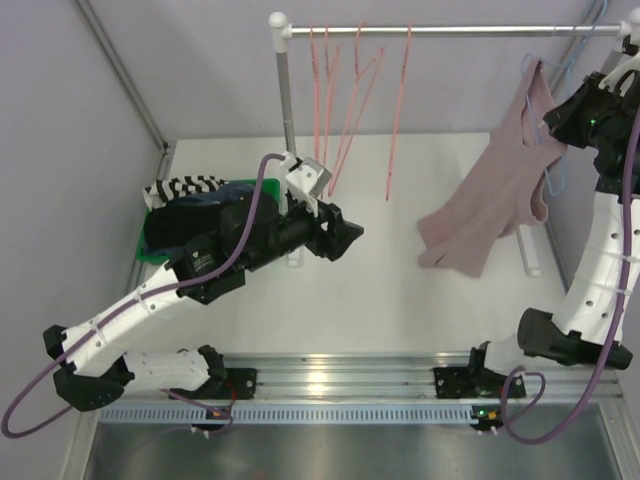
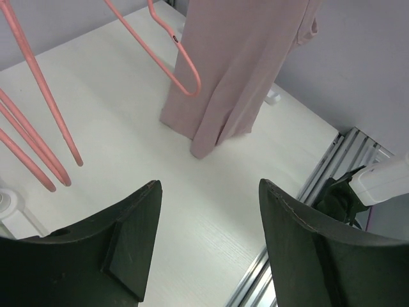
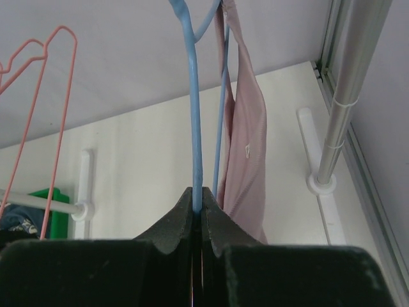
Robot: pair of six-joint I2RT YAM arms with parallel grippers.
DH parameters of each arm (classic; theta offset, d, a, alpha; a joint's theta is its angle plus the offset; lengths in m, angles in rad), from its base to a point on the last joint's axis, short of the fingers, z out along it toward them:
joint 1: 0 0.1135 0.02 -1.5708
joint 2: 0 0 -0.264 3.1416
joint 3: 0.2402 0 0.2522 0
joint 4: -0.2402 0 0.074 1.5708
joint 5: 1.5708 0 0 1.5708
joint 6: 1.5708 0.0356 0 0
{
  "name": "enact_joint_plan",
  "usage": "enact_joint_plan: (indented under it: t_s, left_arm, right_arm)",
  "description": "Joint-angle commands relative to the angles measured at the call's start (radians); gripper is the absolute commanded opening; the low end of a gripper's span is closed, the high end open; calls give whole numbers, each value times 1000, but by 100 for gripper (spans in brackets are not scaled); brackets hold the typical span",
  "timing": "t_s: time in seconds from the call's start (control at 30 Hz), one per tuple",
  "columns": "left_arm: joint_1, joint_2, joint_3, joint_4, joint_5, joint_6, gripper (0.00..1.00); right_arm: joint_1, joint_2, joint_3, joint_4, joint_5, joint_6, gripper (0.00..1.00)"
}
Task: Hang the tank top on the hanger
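The right claw [image 3: 197,203] is pinched shut on the light-blue wire of the hanger [image 3: 194,115], which rises straight up from between its fingers. The tank top [image 1: 495,195] hangs just beside that wire, on the side of the claw away from the pink hangers [image 1: 345,90]. At least one thin strap is looped near the hanger's upper part. The wrist view cuts off there, so I cannot tell whether both straps sit on the shoulders.

The coming move turns on the garment's long axis. It runs from the strap beside the right claw down and away toward the left arm, and the hem hangs free above the table [image 1: 380,280]. The right arm is far the nearer. The left claw [image 2: 209,192] holds nothing, its jaws spread wide, and sits well apart from the cloth. The top's lower end is ahead of it and above its open fingers in its own view. In my judgement the free strap or hem needs that empty claw.

Behind the left claw, a green bin [image 1: 268,186] holds a striped garment [image 1: 190,186] and dark clothes [image 1: 170,225]. The pink hangers dangle from the rail [image 1: 450,30].
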Motion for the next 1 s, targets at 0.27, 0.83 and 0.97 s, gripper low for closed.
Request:
enact_joint_plan:
  t_s: [0.27, 0.83, 0.97]
  left_arm:
    - [79, -4, -38, 78, 133, -33, 67]
    - [95, -5, -66, 63, 134, -49, 67]
    - [96, -5, -70, 63, 134, -51, 67]
  right_arm:
    - [-68, 35, -13, 120, -33, -23, 0]
    - [-69, -32, -153, 140, 27, -40, 15]
    - [-69, -50, -164, 133, 42, -39, 38]
